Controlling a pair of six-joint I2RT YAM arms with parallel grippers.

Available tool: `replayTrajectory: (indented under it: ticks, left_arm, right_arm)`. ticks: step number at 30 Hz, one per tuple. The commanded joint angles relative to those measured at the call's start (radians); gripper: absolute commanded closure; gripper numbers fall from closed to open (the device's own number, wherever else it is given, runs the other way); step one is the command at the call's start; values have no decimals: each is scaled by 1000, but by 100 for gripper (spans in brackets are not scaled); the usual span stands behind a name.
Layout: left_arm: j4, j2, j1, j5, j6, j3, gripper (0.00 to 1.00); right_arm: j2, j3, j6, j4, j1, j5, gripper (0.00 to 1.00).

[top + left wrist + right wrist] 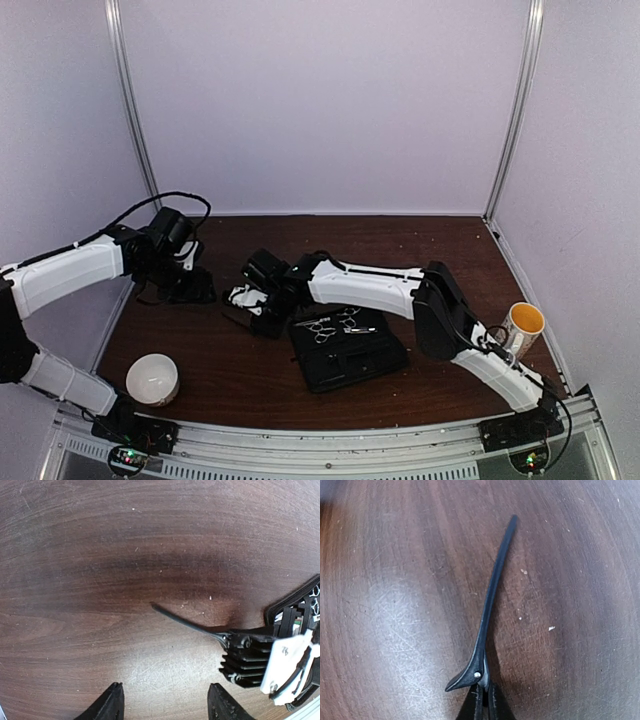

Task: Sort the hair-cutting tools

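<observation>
Two white-and-black robot arms work at a sorting job on a dark, scuffed wooden table (430, 250) inside a white-walled booth. The right arm (365, 285) stretches across to left of centre. Its right gripper (482, 700) is clenched on the hinge end of a black clip (492, 600), a slim, gently curved stick that flares at its pivot. Gripping so far back leaves the long tongue free, which we judge handy for laying it down flat. The tip sits at or just above the wood; we cannot tell which.

The left gripper (166, 692) hovers low beside it, jaws released and empty, its pointed black fingers spread over bare wood, seemingly keeping out of the way.

A flat black fabric case (350, 360) lies near the centre. Along its upper edge rest the two silver scissors (335, 324), thin bright metal with ring loops, close together.

A smooth white bowl (152, 379) stands at near left and a yellow-lined mug (523, 325) at far right; we take both for likely sorting targets. We cannot make out a second clip.
</observation>
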Motion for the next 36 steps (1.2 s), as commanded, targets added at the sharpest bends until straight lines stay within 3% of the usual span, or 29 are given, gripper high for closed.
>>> replayTrajectory:
  ticks: [1,6,14,18,22,29,36]
  left_arm:
    - [15,-39,7,-10,15,6,40]
    - [14,-84,7,-20,30,18,40]
    - [86,-78,-22,125,69,-29,43]
    - [139,-48,-114,138,85,-24,45]
    - [139,91,-241,151,93,39,46]
    - [136,332,-484,168,76,182,46]
    - [195,464,-574,172,-43,215,46]
  right_arm:
    - [-95,-146,-53,21,4,29,100]
    - [-322,-371,-116,119,-8,60,100]
    - [-687,-727,-197,53,-71,19,100]
    - [-877,-962,-176,89,-150,74,100]
    - [-1046,-1135,-214,95,-247,116,100]
    - [-1259,-1294,-245,56,-369,137,100]
    - [-1393,-1424,-231,93,-375,113,100]
